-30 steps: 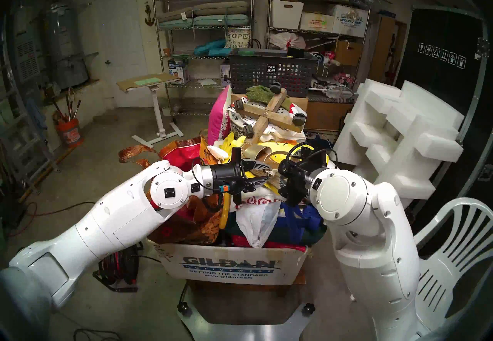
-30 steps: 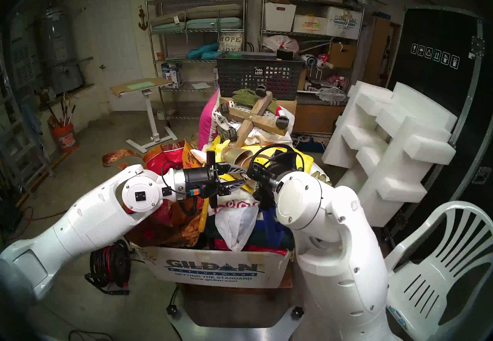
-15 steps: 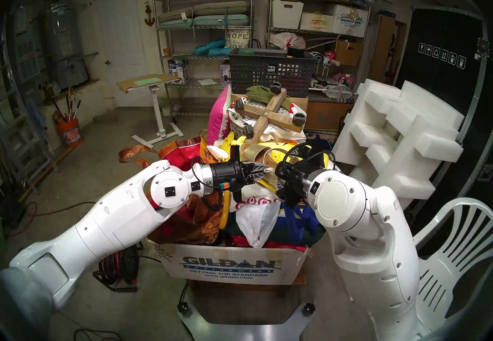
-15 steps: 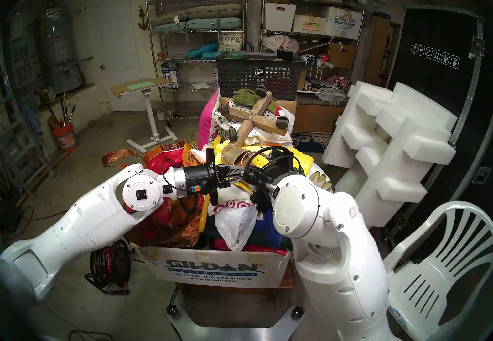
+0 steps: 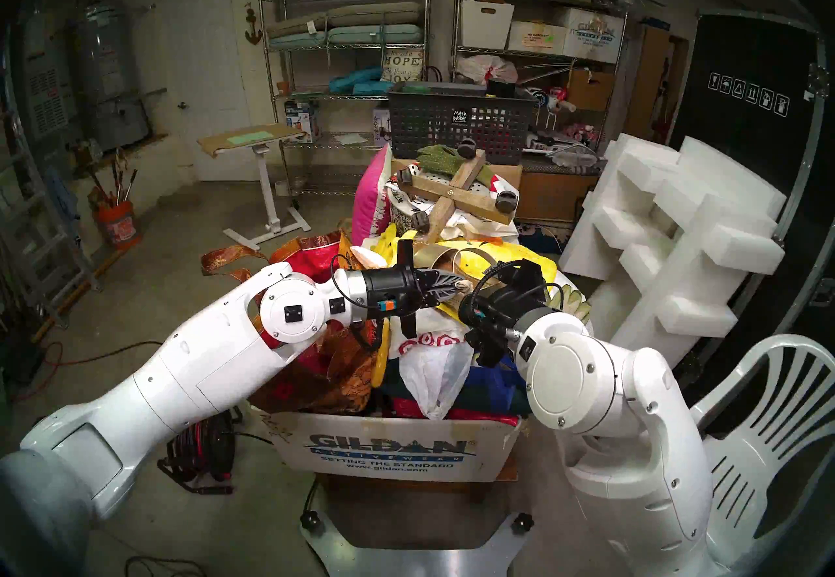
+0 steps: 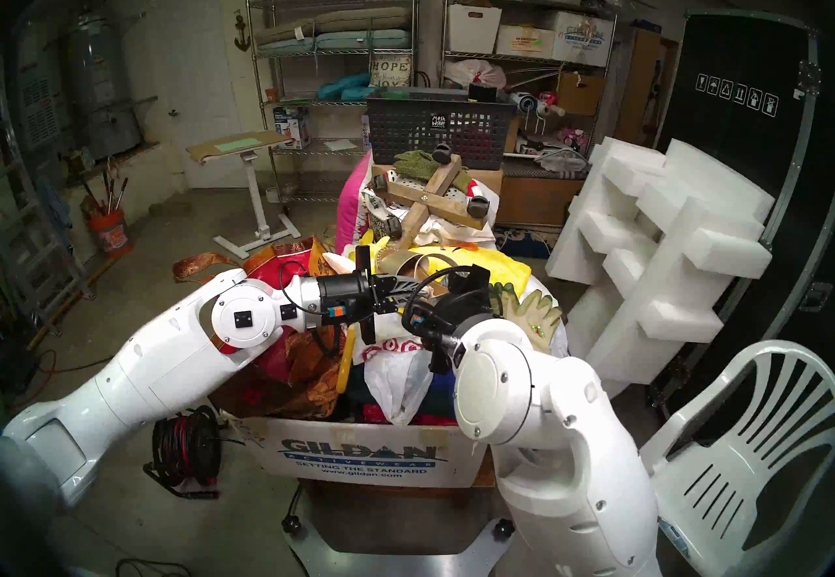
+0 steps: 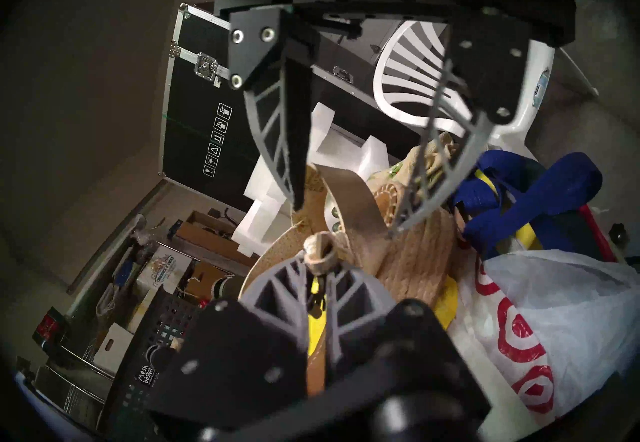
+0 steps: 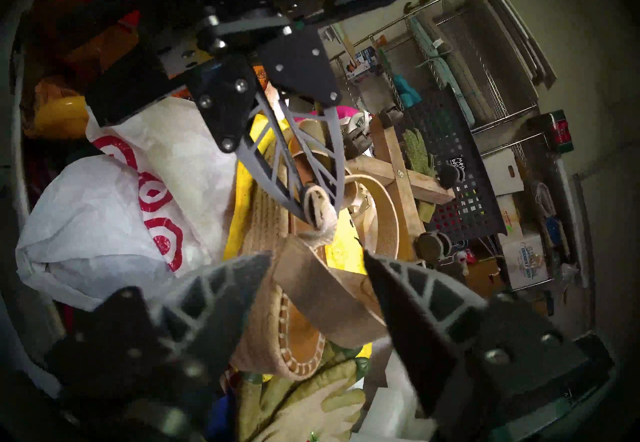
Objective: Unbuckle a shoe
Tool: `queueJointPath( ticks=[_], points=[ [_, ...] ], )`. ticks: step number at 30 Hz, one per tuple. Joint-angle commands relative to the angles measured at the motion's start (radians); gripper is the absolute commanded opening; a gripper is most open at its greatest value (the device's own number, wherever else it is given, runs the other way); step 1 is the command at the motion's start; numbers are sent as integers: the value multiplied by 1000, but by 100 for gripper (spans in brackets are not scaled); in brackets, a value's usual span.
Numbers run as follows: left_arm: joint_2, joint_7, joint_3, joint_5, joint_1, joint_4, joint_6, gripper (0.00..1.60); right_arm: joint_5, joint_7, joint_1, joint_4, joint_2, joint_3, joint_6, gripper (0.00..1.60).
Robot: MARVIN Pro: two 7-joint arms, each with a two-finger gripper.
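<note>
The shoe (image 5: 445, 257), a jute-soled sandal with a wide gold band, lies on top of the pile in the box; it also shows in the head right view (image 6: 406, 262). My left gripper (image 5: 461, 287) is shut on a small pale loop of the shoe's strap (image 7: 320, 252), also seen in the right wrist view (image 8: 320, 204). My right gripper (image 8: 317, 258) is open, one finger on each side of a wide tan-gold band (image 8: 329, 292) near the sole's (image 7: 415, 258) end. In the head views its fingers are hidden behind its wrist.
The pile fills a Gildan cardboard box (image 5: 393, 449) with a white Target bag (image 5: 429, 363). Tan gloves with green fingers (image 6: 533, 314) lie just right of the shoe. A wooden caster cross (image 5: 456, 196) and grey mesh basket (image 5: 456, 124) stand behind; foam blocks (image 5: 677, 237) and a white chair (image 5: 768, 418) are right.
My left gripper was open a second ago, then shut on the strap loop and rose slightly. My right arm dropped its elbow and swung its wrist left toward the shoe.
</note>
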Motion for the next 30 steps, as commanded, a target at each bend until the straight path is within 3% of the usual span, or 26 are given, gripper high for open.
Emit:
queueJointPath(
  ticks=[1, 10, 19, 20, 30],
  points=[
    [-16, 14, -9, 5, -13, -14, 3, 9, 15, -26, 20, -19, -26, -8, -9, 73],
    [-34, 25, -7, 25, -18, 4, 14, 8, 32, -22, 1, -47, -21, -6, -8, 80],
    [-41, 25, -8, 25, -14, 5, 15, 6, 25, -33, 6, -38, -34, -25, 0, 120],
    [-41, 25, -8, 25, -13, 5, 15, 5, 22, -37, 6, -34, -36, -29, 1, 131],
    [-30, 23, -9, 17, -3, -8, 11, 2, -15, -90, 29, 23, -63, -47, 27, 114]
  ],
)
